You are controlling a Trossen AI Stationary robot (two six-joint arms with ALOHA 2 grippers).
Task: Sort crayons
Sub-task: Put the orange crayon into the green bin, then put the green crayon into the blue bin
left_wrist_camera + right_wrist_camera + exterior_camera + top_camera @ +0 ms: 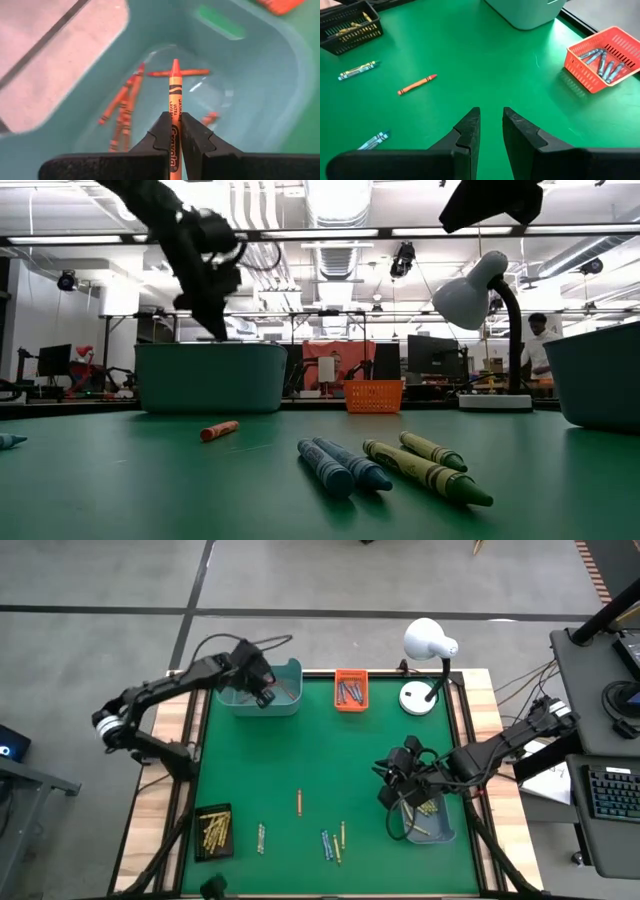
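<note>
We are viewing the green counter (320,760), with loose crayons (331,843) lying along its near edge and one orange crayon (298,801) lying alone nearer the middle. The teal bin (262,688) at the far left corner is holding several orange crayons; the left gripper (172,131) is hanging directly above it, clamping an orange crayon (174,95) whose long axis is running forward between the fingers, tip toward the bin floor. The second teal bin (432,822), near right, is holding yellow-green crayons, and the right gripper (490,127) is hovering over bare table beside it, its jaws narrowly parted and empty. The black tray (213,831) is holding yellow crayons; the orange basket (350,690) is holding blue-grey ones. We are judging release into the bin as the pending step.
</note>
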